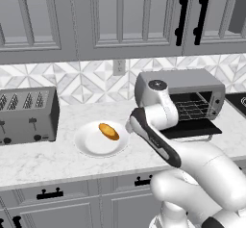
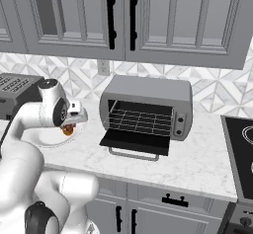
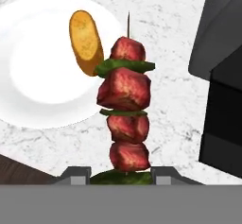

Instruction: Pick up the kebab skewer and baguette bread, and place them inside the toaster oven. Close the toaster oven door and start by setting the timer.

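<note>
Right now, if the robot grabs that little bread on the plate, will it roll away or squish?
The baguette bread is a rounded oval lying flat on the smooth white plate, so it might slide or roll a bit when nudged. It looks small, so probably light. Its darker crust edge suggests a firmish outside, though a hard squeeze from the fingers could still dent it.

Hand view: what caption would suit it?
Kebab skewer held in the hand above the plate with baguette bread.

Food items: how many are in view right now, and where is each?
2. The kebab skewer is held in the gripper, lifted over the counter between plate and toaster oven. The baguette bread lies on the white plate. None seems hidden.
</note>
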Tool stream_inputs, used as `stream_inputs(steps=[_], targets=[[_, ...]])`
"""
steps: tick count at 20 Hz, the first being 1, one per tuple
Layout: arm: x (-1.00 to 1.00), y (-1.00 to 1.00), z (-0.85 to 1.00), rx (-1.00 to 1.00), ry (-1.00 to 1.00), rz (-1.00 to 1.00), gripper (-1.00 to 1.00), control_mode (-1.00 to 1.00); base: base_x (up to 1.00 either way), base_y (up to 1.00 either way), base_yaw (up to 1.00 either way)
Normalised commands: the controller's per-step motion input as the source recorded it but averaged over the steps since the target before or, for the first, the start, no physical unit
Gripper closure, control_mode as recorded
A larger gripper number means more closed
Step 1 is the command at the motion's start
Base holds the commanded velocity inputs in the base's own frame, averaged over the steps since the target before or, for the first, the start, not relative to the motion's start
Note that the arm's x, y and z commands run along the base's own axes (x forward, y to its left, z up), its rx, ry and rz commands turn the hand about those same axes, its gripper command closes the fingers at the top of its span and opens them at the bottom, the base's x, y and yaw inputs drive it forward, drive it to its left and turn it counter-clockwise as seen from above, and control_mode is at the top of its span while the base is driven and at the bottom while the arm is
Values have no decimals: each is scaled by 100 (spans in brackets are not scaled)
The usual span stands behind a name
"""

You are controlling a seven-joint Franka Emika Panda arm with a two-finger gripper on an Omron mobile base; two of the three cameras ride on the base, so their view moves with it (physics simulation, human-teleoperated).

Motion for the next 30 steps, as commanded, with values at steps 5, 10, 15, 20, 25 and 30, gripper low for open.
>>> stream_inputs(steps=[5,10,15,20,25,30], targets=[[4,-93,15,0,0,-13,100,-100,0,0,0],[11,-100,3,0,3,-10,100,-100,0,0,0],[21,-54,0,0,12,-5,100,-100,0,0,0],[38,-7,3,0,15,0,100,-100,0,0,0],[31,-14,3,0,1,0,100,-100,0,0,0],[39,-5,0,0,0,0,100,-100,0,0,0]])
